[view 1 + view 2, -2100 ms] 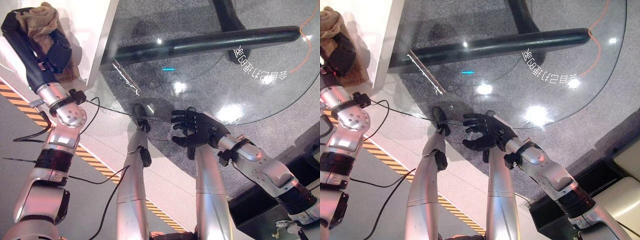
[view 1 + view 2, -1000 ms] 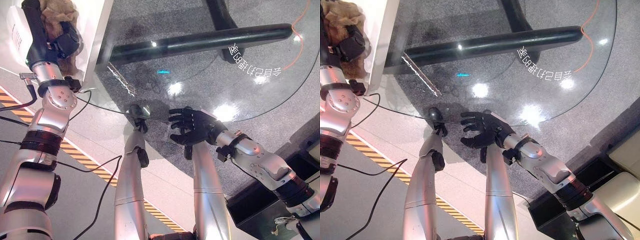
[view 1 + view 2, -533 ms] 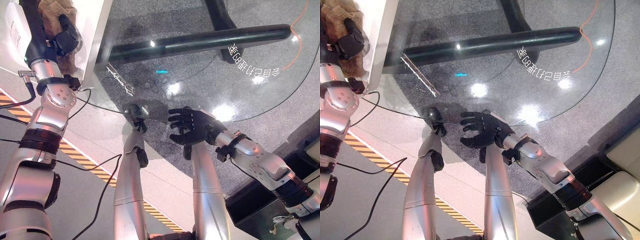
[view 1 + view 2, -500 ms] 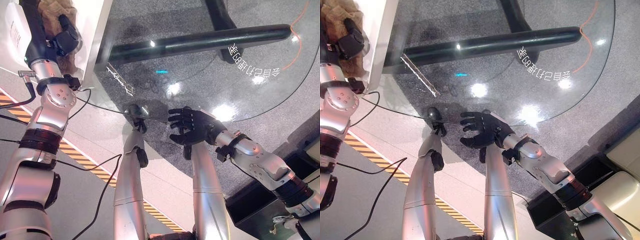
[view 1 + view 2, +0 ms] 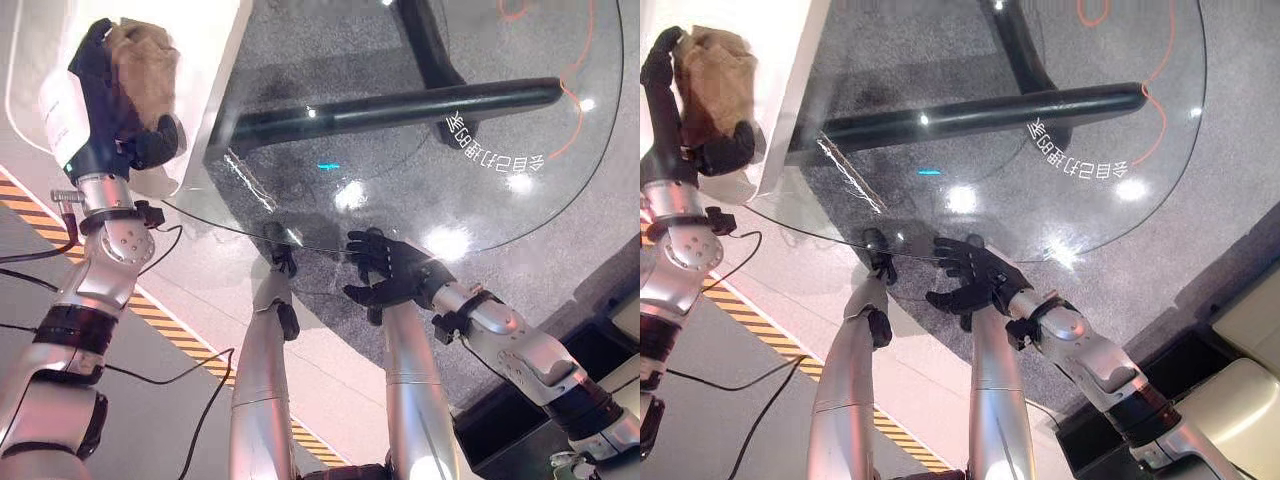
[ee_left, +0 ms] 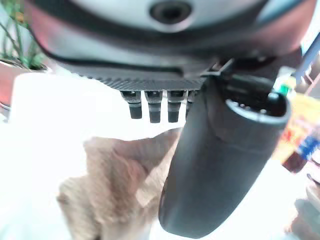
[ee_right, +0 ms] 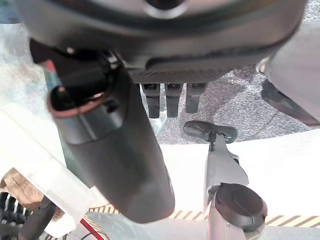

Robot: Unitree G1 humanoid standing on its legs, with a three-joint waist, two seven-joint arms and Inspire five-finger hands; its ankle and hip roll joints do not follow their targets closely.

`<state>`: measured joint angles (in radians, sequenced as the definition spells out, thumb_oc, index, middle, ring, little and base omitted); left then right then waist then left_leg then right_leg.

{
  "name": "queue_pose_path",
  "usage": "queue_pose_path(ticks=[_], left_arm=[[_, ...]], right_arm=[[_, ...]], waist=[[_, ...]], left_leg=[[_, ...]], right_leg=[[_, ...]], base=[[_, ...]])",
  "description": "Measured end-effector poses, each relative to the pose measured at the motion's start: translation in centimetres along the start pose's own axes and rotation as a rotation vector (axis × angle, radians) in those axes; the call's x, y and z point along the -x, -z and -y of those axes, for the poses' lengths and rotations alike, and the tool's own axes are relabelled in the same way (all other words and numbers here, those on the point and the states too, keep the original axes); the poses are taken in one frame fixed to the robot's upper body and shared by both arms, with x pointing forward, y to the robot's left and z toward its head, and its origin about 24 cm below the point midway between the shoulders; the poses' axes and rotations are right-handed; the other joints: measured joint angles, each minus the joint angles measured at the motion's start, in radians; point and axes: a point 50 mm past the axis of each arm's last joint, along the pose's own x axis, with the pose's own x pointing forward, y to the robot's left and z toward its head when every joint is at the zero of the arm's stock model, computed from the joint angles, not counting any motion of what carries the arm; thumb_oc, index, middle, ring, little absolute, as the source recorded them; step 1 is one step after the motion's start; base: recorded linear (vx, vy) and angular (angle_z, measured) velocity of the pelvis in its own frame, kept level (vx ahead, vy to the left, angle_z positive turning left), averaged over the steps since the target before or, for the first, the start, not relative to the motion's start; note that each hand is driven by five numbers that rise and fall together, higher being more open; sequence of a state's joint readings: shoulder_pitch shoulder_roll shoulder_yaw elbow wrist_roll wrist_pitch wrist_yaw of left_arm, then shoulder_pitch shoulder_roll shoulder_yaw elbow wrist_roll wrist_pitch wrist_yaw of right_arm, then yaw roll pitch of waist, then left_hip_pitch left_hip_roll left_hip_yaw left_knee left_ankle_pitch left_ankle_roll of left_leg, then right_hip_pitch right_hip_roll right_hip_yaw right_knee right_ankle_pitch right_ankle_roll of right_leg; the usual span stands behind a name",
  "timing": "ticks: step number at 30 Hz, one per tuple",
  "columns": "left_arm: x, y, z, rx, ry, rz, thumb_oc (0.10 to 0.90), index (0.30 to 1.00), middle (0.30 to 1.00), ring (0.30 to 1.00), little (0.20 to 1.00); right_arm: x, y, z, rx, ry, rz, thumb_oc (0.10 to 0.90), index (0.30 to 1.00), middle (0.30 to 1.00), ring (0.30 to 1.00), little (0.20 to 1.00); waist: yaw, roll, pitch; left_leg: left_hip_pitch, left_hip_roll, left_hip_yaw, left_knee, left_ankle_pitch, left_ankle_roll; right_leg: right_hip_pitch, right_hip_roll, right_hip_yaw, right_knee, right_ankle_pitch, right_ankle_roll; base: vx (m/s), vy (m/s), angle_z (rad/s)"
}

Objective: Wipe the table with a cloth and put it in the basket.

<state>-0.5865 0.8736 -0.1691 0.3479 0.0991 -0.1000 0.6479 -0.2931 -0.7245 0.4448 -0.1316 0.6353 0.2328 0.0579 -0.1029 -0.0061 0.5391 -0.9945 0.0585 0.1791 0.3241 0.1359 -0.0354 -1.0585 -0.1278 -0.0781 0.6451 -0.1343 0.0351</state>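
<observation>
In the left eye view, the left hand is raised at the upper left, its fingers spread open, letting go of a crumpled brown cloth. The hand is over a white basket that stands on the round glass desk. The right hand hovers at the desk's near edge with its fingers spread and slightly bent, holding nothing.

The right eye view gives the same scene: the cloth let go by the open left hand and clear of the glass, the right hand loose over the desk rim.

In the left wrist view, the cloth is past the fingertips beside the thumb, over a white surface.

In the right wrist view, the right hand's fingers point out straight beside the thumb, with nothing between them.
</observation>
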Motion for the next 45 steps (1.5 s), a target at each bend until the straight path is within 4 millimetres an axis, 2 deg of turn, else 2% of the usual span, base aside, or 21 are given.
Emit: queue_pose_path(ticks=[4, 6, 11, 15, 21, 27, 30, 32, 33, 34, 35, 36, 38, 39, 40, 43, 45], left_arm=[[1.5, 0.4, -0.8, 0.02, -0.008, -0.001, 0.8, 0.9, 0.9, 0.9, 0.9], [3.1, 0.9, -1.4, 0.034, -0.009, 0.003, 0.8, 0.9, 0.9, 0.9, 0.9], [4.2, -0.3, -2.6, 0.131, -0.08, 0.062, 0.8, 0.9, 0.9, 0.9, 0.9], [4.8, -0.2, -3.2, 0.158, -0.104, 0.069, 0.8, 0.9, 0.9, 0.9, 0.9], [7.4, 1.7, -2.1, 0.197, 0.056, -0.053, 0.8, 0.9, 0.9, 0.9, 0.9], [10.2, 3.6, -0.5, 0.376, 0.21, -0.251, 0.8, 0.9, 0.9, 0.9, 0.9], [12.4, 5.2, 1.0, 0.465, 0.259, -0.401, 0.8, 0.9, 0.9, 0.9, 0.9], [15.8, 7.1, 2.3, 0.5, 0.325, -0.579, 0.8, 0.9, 0.9, 0.9, 0.9], [16.6, 7.4, 2.4, 0.501, 0.342, -0.61, 0.8, 0.9, 0.9, 0.9, 0.9], [18.5, 8.1, 3.2, 0.524, 0.375, -0.706, 0.8, 0.9, 0.9, 0.9, 0.9], [19.5, 8.4, 3.5, 0.534, 0.384, -0.753, 0.8, 0.9, 0.9, 0.9, 0.9], [21.8, 9.1, 4.1, 0.545, 0.421, -0.847, 0.8, 0.9, 0.9, 0.9, 0.9], [24.4, 9.5, 5.1, 0.582, 0.455, -0.969, 0.8, 0.9, 0.9, 0.9, 0.9], [26.7, 9.7, 5.7, 0.626, 0.468, -1.078, 0.8, 0.9, 0.9, 0.9, 0.9], [27.5, 9.7, 5.8, 0.639, 0.471, -1.107, 0.8, 0.9, 0.9, 0.9, 0.9], [33.5, 9.2, 6.6, 0.663, 0.548, -1.324, 0.8, 0.9, 0.9, 0.9, 0.9], [36.6, 8.4, 6.4, 0.657, 0.647, -1.4, 0.8, 0.9, 0.9, 0.9, 0.9]], right_arm=[[0.6, 0.7, 0.2, -0.008, 0.031, -0.009, 0.8, 0.9, 0.9, 0.9, 0.9], [1.1, 1.3, 0.3, -0.021, 0.045, -0.025, 0.8, 0.9, 0.9, 0.9, 0.9], [2.0, 2.2, -0.1, -0.035, 0.056, -0.039, 0.8, 0.9, 0.9, 0.9, 0.9], [2.0, 2.5, -0.4, -0.026, 0.06, -0.026, 0.8, 0.9, 0.9, 0.9, 0.9], [2.4, 3.3, -0.3, -0.015, 0.07, -0.037, 0.8, 0.9, 0.9, 0.9, 0.9], [3.0, 5.9, 0.1, -0.043, 0.082, -0.1, 0.8, 0.9, 0.9, 0.9, 0.9], [2.8, 7.6, 0.1, -0.079, 0.094, -0.137, 0.8, 0.9, 0.9, 0.9, 0.9], [3.1, 9.1, -0.1, -0.094, 0.099, -0.185, 0.8, 0.9, 0.9, 0.9, 0.9], [3.3, 9.2, -0.1, -0.094, 0.101, -0.188, 0.8, 0.9, 0.9, 0.9, 0.9], [3.6, 9.7, -0.1, -0.097, 0.107, -0.204, 0.8, 0.9, 0.9, 0.9, 0.9], [3.8, 10.0, -0.1, -0.1, 0.106, -0.214, 0.8, 0.9, 0.9, 0.9, 0.9], [4.2, 10.8, -0.1, -0.11, 0.106, -0.232, 0.8, 0.9, 0.9, 0.9, 0.9], [4.8, 11.7, -0.2, -0.128, 0.119, -0.264, 0.8, 0.9, 0.9, 0.9, 0.9], [5.2, 12.4, -0.4, -0.149, 0.129, -0.283, 0.8, 0.9, 0.9, 0.9, 0.9], [5.3, 12.6, -0.5, -0.159, 0.133, -0.283, 0.8, 0.9, 0.9, 0.9, 0.9], [6.1, 15.2, -1.5, -0.24, 0.166, -0.362, 0.8, 0.9, 0.9, 0.9, 0.9], [7.2, 17.0, -2.5, -0.286, 0.18, -0.433, 0.8, 0.9, 0.9, 0.9, 0.9]], waist=[[0.021, 0.001, 0.001], [0.035, 0.002, 0.001], [0.072, 0.002, 0.001], [0.077, 0.005, 0.002], [0.094, 0.006, 0.003], [0.12, 0.011, 0.001], [0.132, 0.017, 0.0], [0.129, 0.022, -0.001], [0.129, 0.023, -0.001], [0.129, 0.028, -0.001], [0.128, 0.029, -0.001], [0.127, 0.029, -0.001], [0.125, 0.034, -0.003], [0.127, 0.034, -0.014], [0.128, 0.035, -0.021], [0.128, 0.046, -0.091], [0.127, 0.044, -0.159]], left_leg=[[0.02, 0.001, -0.007, -0.009, 0.007, -0.009], [0.057, 0.002, -0.02, -0.014, 0.008, -0.011], [0.119, 0.003, -0.033, -0.042, 0.014, -0.02], [0.15, 0.005, -0.059, -0.067, 0.038, -0.033], [0.247, 0.012, -0.066, -0.108, 0.041, -0.041], [0.405, 0.013, -0.085, -0.158, 0.041, -0.05], [0.479, 0.014, -0.089, -0.186, 0.044, -0.056], [0.553, 0.02, -0.09, -0.205, 0.043, -0.061], [0.563, 0.021, -0.09, -0.207, 0.04, -0.064], [0.598, 0.023, -0.092, -0.221, 0.039, -0.065], [0.614, 0.024, -0.093, -0.223, 0.039, -0.065], [0.651, 0.025, -0.098, -0.226, 0.039, -0.065], [0.702, 0.027, -0.106, -0.239, 0.036, -0.066], [0.727, 0.027, -0.107, -0.239, 0.018, -0.069], [0.732, 0.027, -0.107, -0.241, 0.007, -0.066], [0.785, 0.025, -0.108, -0.269, 0.0, -0.059], [0.809, 0.022, -0.107, -0.274, -0.003, -0.053]], right_leg=[[0.016, 0.0, -0.012, 0.016, -0.009, -0.009], [0.055, 0.0, -0.023, 0.017, -0.019, -0.015], [0.112, 0.001, -0.039, 0.015, -0.039, -0.018], [0.144, 0.005, -0.066, 0.011, -0.041, -0.036], [0.238, 0.012, -0.081, -0.01, -0.051, -0.039], [0.398, 0.014, -0.106, -0.046, -0.075, -0.032], [0.469, 0.017, -0.11, -0.06, -0.08, -0.032], [0.549, 0.025, -0.115, -0.09, -0.082, -0.031], [0.56, 0.026, -0.116, -0.094, -0.082, -0.031], [0.596, 0.031, -0.116, -0.111, -0.082, -0.031], [0.616, 0.032, -0.118, -0.117, -0.082, -0.03], [0.662, 0.035, -0.129, -0.134, -0.083, -0.029], [0.724, 0.037, -0.134, -0.157, -0.086, -0.028], [0.748, 0.037, -0.134, -0.166, -0.093, -0.032], [0.76, 0.033, -0.135, -0.169, -0.097, -0.036], [0.818, 0.036, -0.136, -0.211, -0.095, -0.032], [0.848, 0.039, -0.138, -0.234, -0.097, -0.016]], base=[[-0.04, -0.095, 0.09], [-0.06, -0.113, 0.1], [-0.07, -0.117, 0.07], [-0.1, -0.133, 0.11], [-0.05, -0.136, 0.03], [-0.04, -0.145, 0.08], [-0.02, -0.129, 0.03], [-0.01, -0.098, 0.01], [0.0, -0.084, 0.01], [-0.01, -0.06, 0.02], [0.0, -0.065, 0.06], [0.04, -0.057, 0.12], [0.06, -0.051, 0.12], [0.06, -0.04, 0.04], [0.11, -0.054, 0.02], [0.11, -0.019, 0.01], [0.09, 0.002, 0.02]])
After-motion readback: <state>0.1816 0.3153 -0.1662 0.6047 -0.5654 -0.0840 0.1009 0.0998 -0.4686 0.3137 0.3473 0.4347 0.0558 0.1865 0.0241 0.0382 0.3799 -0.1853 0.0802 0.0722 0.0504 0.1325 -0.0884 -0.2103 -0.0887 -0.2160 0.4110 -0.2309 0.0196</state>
